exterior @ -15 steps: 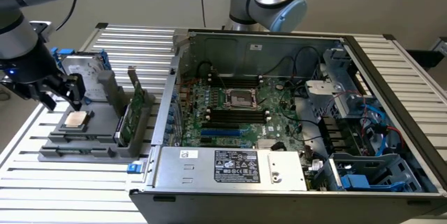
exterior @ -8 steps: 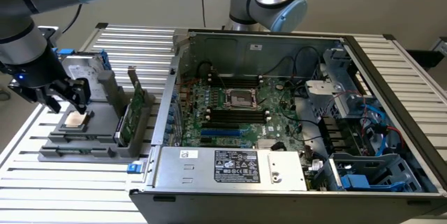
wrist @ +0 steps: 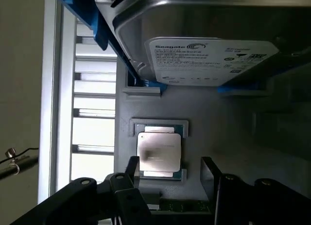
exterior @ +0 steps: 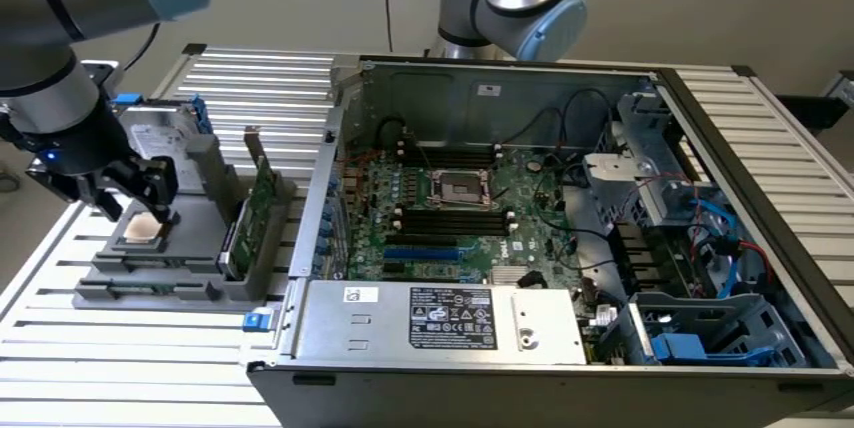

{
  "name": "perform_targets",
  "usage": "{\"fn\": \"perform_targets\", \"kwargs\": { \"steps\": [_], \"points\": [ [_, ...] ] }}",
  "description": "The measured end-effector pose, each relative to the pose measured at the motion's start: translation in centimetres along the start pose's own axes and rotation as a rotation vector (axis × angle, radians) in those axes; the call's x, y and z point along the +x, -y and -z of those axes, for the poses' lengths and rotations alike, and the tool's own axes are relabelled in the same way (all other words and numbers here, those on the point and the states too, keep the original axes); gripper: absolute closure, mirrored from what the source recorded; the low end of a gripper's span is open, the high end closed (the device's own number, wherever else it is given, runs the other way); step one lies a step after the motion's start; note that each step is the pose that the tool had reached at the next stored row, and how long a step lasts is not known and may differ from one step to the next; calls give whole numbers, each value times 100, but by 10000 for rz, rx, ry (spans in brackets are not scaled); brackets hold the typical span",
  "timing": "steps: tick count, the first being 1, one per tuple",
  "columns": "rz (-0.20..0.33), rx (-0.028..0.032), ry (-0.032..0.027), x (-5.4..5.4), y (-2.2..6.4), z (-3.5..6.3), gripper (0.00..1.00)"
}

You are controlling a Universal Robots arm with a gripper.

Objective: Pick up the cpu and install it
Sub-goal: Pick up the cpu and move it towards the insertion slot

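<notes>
The black two-fingered end effector (exterior: 135, 210) hangs over the left end of a grey plastic holder block (exterior: 160, 273) on the slatted aluminium counter (exterior: 120, 368), to the exterior view's left of the open black computer case (exterior: 561, 368). Its fingers (wrist: 133, 170) stand wide apart and hold nothing. The cpu (exterior: 140, 231), a small flat square chip with a silvery metal top and a dark green-blue rim, lies flat in a shallow square recess of the holder block, right beneath the fingertips. In the wrist view one finger overlaps one edge of the cpu (wrist: 159, 152) and the other finger stands clear of the opposite edge; I cannot tell whether either touches it. A big silver hard drive with a white label (wrist: 214, 60) stands behind the cpu in blue rails. Inside the case, the square black-and-metal socket frame (exterior: 461, 188) sits on the green motherboard, well apart from the cpu.
</notes>
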State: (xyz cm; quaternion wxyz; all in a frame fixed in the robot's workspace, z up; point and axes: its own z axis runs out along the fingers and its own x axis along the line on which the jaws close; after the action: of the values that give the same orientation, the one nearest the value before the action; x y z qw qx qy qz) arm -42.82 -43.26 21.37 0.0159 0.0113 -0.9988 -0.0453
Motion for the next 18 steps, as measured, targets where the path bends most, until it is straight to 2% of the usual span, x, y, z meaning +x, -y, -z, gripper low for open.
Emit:
{"fn": "perform_targets", "kwargs": {
  "steps": [3,5,14,16,18],
  "points": [
    [0,-1,-1,24,-30,-45,38],
    [-2,0,-22,44,-34,-63,38],
    [-22,-7,-250,48,-27,-140,38],
    [-20,-5,-277,49,-26,-143,38],
    [18,-6,-278,48,-26,-149,38]
  ]
}}
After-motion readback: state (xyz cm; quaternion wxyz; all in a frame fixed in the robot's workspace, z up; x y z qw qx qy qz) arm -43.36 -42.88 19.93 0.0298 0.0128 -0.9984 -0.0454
